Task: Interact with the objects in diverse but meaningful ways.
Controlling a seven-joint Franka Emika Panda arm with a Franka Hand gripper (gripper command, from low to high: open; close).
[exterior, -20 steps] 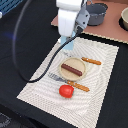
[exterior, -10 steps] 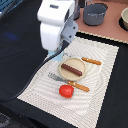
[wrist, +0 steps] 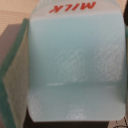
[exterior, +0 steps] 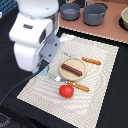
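The small pale blue carton (wrist: 75,65) fills the wrist view, very close, with red "MILK" print. My fingers show there at its sides. In the exterior view my arm (exterior: 35,37) looms over the mat's left edge and hides the gripper tips and most of the carton. A dark brown sausage (exterior: 72,69) lies on the round tan plate (exterior: 75,76) at the mat's middle. The red tomato (exterior: 66,90) sits just in front of them, apart from my arm.
A wooden-handled fork (exterior: 91,61) and knife (exterior: 80,86) flank the plate on the striped cream mat (exterior: 100,85). Two grey pots (exterior: 95,13) stand on the wooden surface at the back. A bowl (exterior: 124,19) is at the exterior view's far right.
My arm has swung from the back of the mat to its left edge and come much closer to the exterior camera. The sausage, tomato and cutlery have not moved.
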